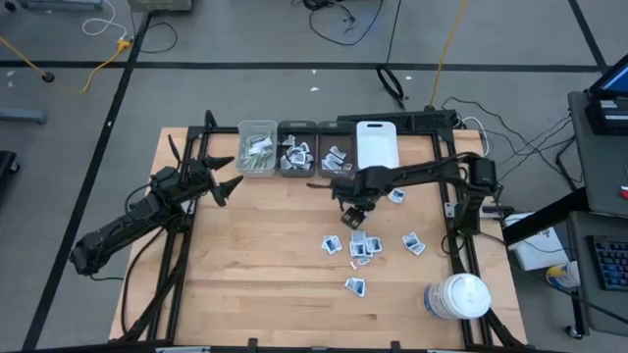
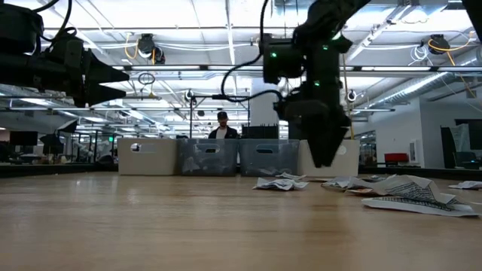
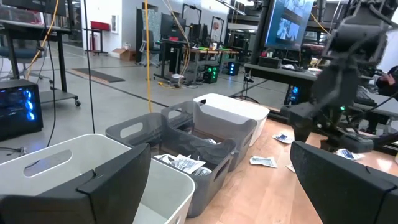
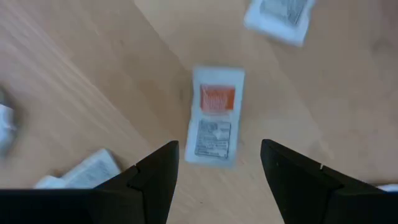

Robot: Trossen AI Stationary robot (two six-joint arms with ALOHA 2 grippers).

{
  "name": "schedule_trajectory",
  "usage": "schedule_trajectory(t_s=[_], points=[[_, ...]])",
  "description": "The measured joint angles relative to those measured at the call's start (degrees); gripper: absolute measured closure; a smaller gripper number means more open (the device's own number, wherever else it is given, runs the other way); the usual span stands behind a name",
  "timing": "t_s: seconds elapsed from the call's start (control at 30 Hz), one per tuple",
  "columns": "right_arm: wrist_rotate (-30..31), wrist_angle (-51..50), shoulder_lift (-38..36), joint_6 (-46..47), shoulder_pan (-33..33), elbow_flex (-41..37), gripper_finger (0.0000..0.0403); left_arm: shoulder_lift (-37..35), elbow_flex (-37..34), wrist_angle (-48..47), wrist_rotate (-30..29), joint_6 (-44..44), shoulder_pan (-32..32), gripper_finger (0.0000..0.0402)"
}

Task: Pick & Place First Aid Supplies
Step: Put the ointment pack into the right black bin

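Observation:
Several small white first aid sachets point(image 1: 365, 247) lie flat and scattered on the wooden table, right of its middle. My right gripper point(image 1: 353, 214) points down above the far end of that scatter, open. In the right wrist view a white sachet with an orange patch point(image 4: 214, 115) lies on the wood just ahead of its open fingers point(image 4: 155, 177), which touch nothing. In the low view the right gripper point(image 2: 325, 154) hangs clear of the tabletop. My left gripper point(image 1: 224, 178) waits open and level at the table's far left, beside the bins.
Along the far edge stands a row of bins: a pale one with long strips point(image 1: 257, 147), two grey ones with sachets point(image 1: 294, 155) point(image 1: 335, 157), and a white one point(image 1: 376, 145). A large white lidded jar point(image 1: 457, 296) stands at the near right corner. Bare wood lies at the near left.

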Motion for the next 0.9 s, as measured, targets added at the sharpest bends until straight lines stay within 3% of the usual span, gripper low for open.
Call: schedule_trajectory(t_s=[0.17,0.4,0.57,0.8,0.9], points=[[-0.05,5.27,0.03,1.69,0.97,-5.76,0.0181,0.0,0.0,0.0,0.0,0.0,0.0,0.0009],[-1.48,7.21,-0.31,-0.19,0.95,-7.45,0.0199,0.0,0.0,0.02,0.02,0.0,0.02,0.0009],[-1.42,7.06,-0.26,-0.19,0.95,-7.5,0.0257,0.0,0.0,0.02,0.0,0.0,0.0,0.0009],[-1.46,7.04,-0.21,-0.22,0.99,-7.54,0.0382,0.0,0.0,0.0,0.0,0.0,0.0,0.0009],[-1.46,6.52,-0.38,-1.8,1.17,-7.54,0.0395,0.0,0.0,0.0,0.02,0.0,0.0,0.0009]])
